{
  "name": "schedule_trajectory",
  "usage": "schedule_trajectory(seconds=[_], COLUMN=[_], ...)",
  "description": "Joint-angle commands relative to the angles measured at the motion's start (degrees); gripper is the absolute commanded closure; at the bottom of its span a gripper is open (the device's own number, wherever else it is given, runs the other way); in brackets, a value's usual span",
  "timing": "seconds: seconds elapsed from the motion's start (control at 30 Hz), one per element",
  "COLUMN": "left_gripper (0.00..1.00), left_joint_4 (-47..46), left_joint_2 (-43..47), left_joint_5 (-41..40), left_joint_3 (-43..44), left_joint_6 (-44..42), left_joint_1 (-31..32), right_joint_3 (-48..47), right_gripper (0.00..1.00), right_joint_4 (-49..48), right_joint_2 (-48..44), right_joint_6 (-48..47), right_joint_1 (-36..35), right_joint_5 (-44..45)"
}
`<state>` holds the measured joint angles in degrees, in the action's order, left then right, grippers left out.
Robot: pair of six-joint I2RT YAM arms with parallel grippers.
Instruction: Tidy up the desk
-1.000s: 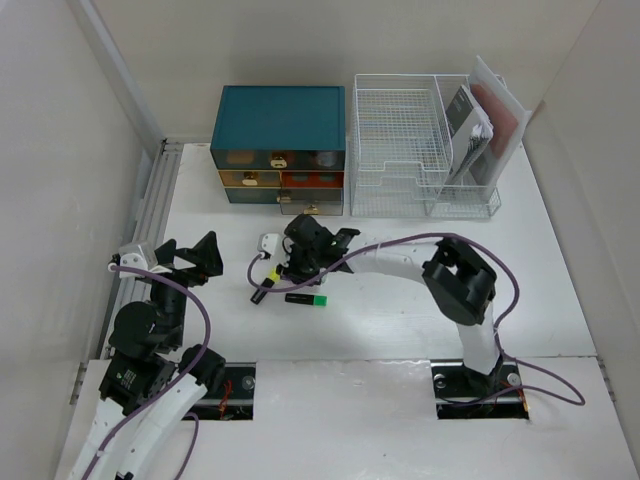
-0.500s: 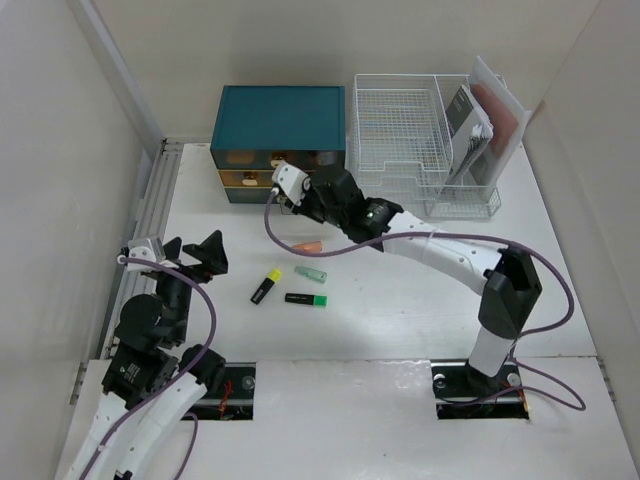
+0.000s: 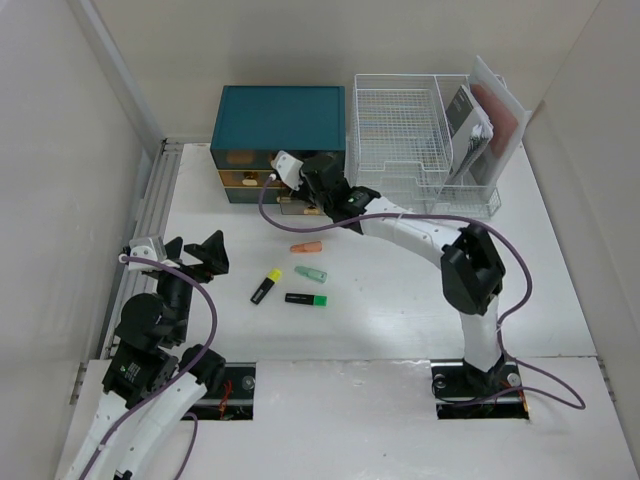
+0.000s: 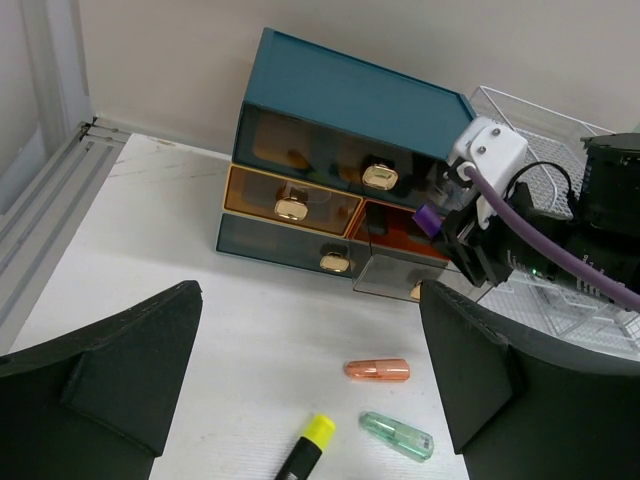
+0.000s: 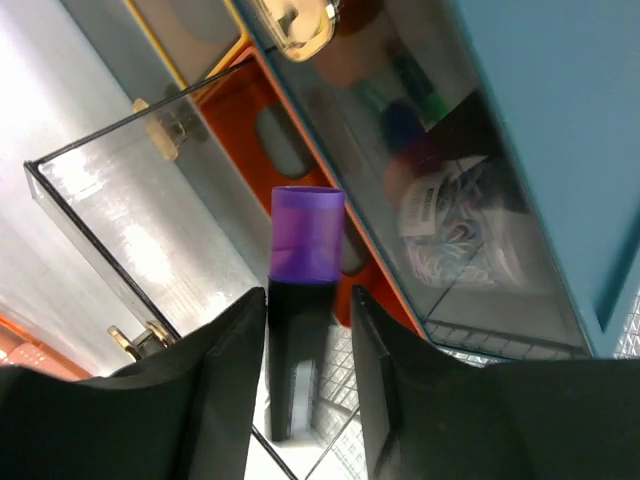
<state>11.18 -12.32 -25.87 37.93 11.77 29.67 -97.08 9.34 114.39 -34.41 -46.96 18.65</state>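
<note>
The white desk (image 3: 400, 320) carries a yellow-capped black highlighter (image 3: 265, 286), a green-capped one (image 3: 306, 299), a pale green pen piece (image 3: 311, 273) and an orange one (image 3: 307, 247). My right gripper (image 3: 300, 190) is at the teal drawer box (image 3: 280, 115), shut on a purple-capped highlighter (image 5: 308, 240) over the pulled-out clear bottom right drawer (image 4: 400, 275). The purple cap (image 4: 432, 218) also shows in the left wrist view. My left gripper (image 3: 195, 255) is open and empty at the desk's left, with the orange piece (image 4: 377, 370) and the pale green piece (image 4: 396, 436) ahead of it.
A white wire-mesh tray rack (image 3: 400, 150) stands right of the drawer box, with papers (image 3: 480, 120) upright in its right end. An aluminium rail (image 3: 150, 200) runs along the desk's left edge. Two arm-base cut-outs sit at the near edge.
My right gripper left the highlighters at mid-desk and moved back to the drawer box with the purple highlighter. The orange and pale green pieces are now uncovered. The left arm barely moved.
</note>
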Motion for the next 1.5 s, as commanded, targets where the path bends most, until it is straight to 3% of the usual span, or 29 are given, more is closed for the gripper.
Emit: schedule_trajectory(seconds=[0.0,0.23,0.33,0.37,0.5,0.53,0.67,0.9,1.2,1.47], left_gripper=[0.11,0.11,0.13,0.13,0.14,0.15,0.15,0.15,0.15,0.15], left_joint_4=[-1.3,-1.3,-1.3,-1.3,-1.3,-1.3,-1.3,-1.3,-1.3,-1.3], left_joint_2=[-0.4,-0.4,-0.4,-0.4,-0.4,-0.4,-0.4,-0.4,0.6,1.2], left_joint_5=[0.5,0.5,0.5,0.5,1.0,1.0,1.0,1.0,1.0,1.0], left_joint_3=[-0.1,-0.1,-0.1,-0.1,-0.1,-0.1,-0.1,-0.1,-0.1,-0.1], left_joint_6=[-1.0,-1.0,-1.0,-1.0,-1.0,-1.0,-1.0,-1.0,-1.0,-1.0], left_joint_1=[0.3,0.3,0.3,0.3,0.3,0.3,0.3,0.3,0.3,0.3], right_joint_3=[-2.9,1.5,4.8,5.3,5.3,5.3,7.8,15.8,15.8,13.8], right_gripper=[0.55,0.51,0.55,0.56,0.56,0.56,0.56,0.59,0.56,0.55], right_joint_4=[-3.4,-3.4,1.8,5.6,31.3,35.4,40.4,23.5,16.5,17.6], right_joint_2=[-1.9,-10.1,-15.0,-15.5,-13.8,-12.6,-7.4,-6.9,-2.5,2.5], right_joint_6=[-0.1,2.1,-0.3,-2.8,-26.5,-29.9,-32.1,-16.2,-4.7,-3.1], right_joint_1=[-0.1,-0.1,0.4,0.9,0.4,0.4,-2.2,-7.5,-8.6,-8.6], right_joint_5=[0.7,-5.2,-19.7,-33.3,-58.1,-59.5,-60.8,-49.9,-42.7,-41.4])
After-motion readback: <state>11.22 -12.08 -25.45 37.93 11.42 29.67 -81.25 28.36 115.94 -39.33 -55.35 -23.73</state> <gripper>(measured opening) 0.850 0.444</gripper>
